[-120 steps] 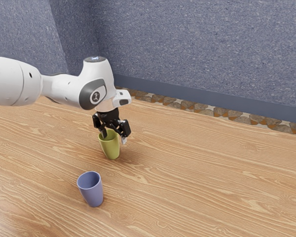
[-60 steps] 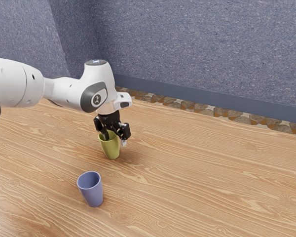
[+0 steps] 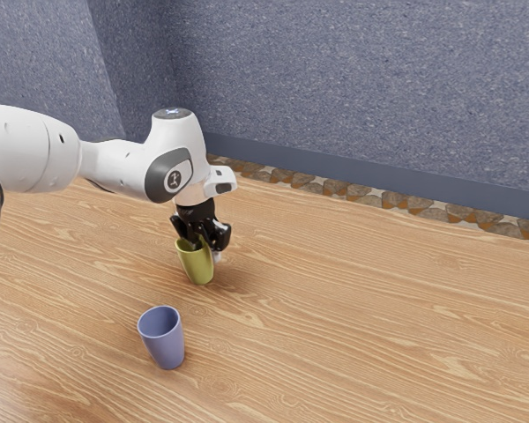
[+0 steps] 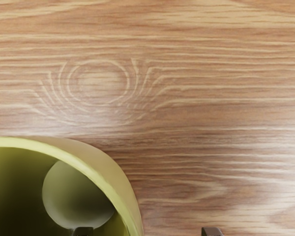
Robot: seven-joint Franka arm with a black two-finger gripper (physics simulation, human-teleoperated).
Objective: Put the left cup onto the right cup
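An olive-green cup (image 3: 196, 267) stands upright on the wooden table (image 3: 361, 300). My gripper (image 3: 204, 244) is down over its rim on the exterior view's right, one finger inside the cup and one outside, open with a gap still at the wall. A purple cup (image 3: 161, 337) stands upright nearer the front, apart from the green one. Seen from the wrist, the green cup (image 4: 104, 169) lies right under my hand. One fingertip (image 4: 82, 230) is inside it and the other fingertip (image 4: 212, 230) is outside.
A grey wall with a dark baseboard (image 3: 370, 176) and a strip of pebbles (image 3: 423, 207) runs along the table's far edge. Bare wood stretches to the exterior view's right of both cups.
My fingers have drawn closer together around the green cup's wall and the hand has sunk slightly. Neither cup has moved.
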